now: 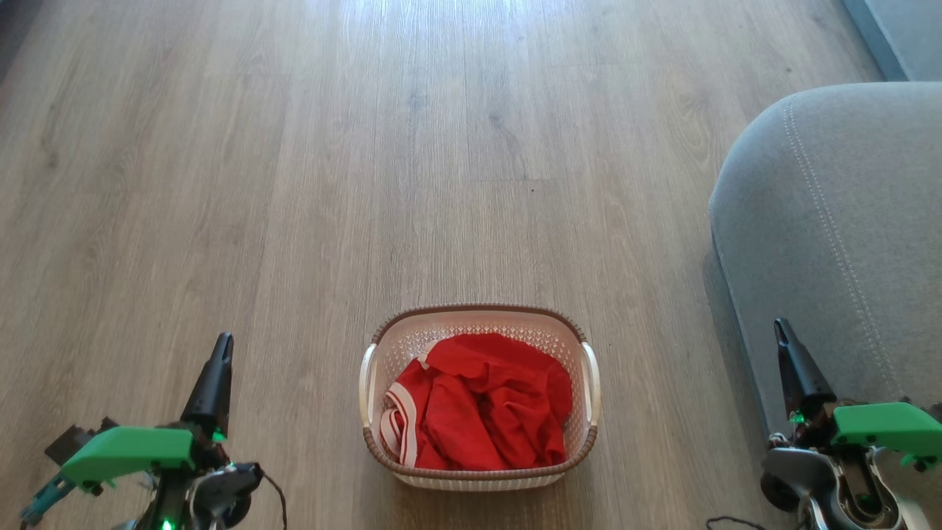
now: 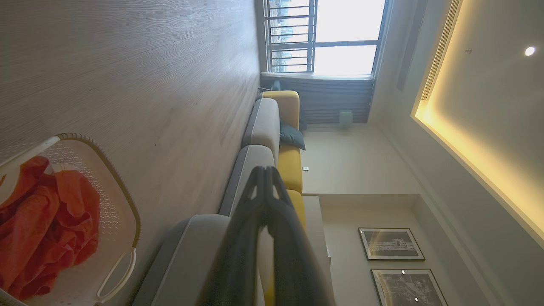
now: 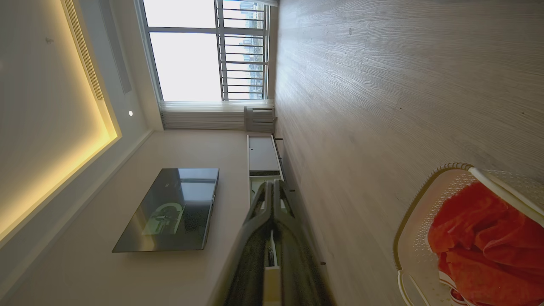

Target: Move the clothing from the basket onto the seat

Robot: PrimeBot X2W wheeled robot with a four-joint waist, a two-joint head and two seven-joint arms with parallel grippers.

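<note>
The red clothing (image 1: 482, 401) with white-striped trim lies bunched inside the cream basket (image 1: 478, 318), which stands on the wooden floor in the lower middle of the head view. The grey seat (image 1: 831, 221) is to the basket's right. My left gripper (image 1: 223, 344) is shut and empty, left of the basket and apart from it. My right gripper (image 1: 780, 327) is shut and empty too, in front of the seat's edge. In the left wrist view the clothing (image 2: 40, 225) fills the basket (image 2: 123, 199) beside the shut left gripper (image 2: 264, 171). The right wrist view shows the basket (image 3: 418, 212), the clothing (image 3: 484, 246) and the shut right gripper (image 3: 272, 183).
Bare wooden floor (image 1: 331, 147) stretches ahead of and around the basket. The grey and yellow sofa (image 2: 272, 127) runs along the wall toward a window. A wall television (image 3: 170, 208) and a low cabinet (image 3: 261, 155) stand on the opposite side of the room.
</note>
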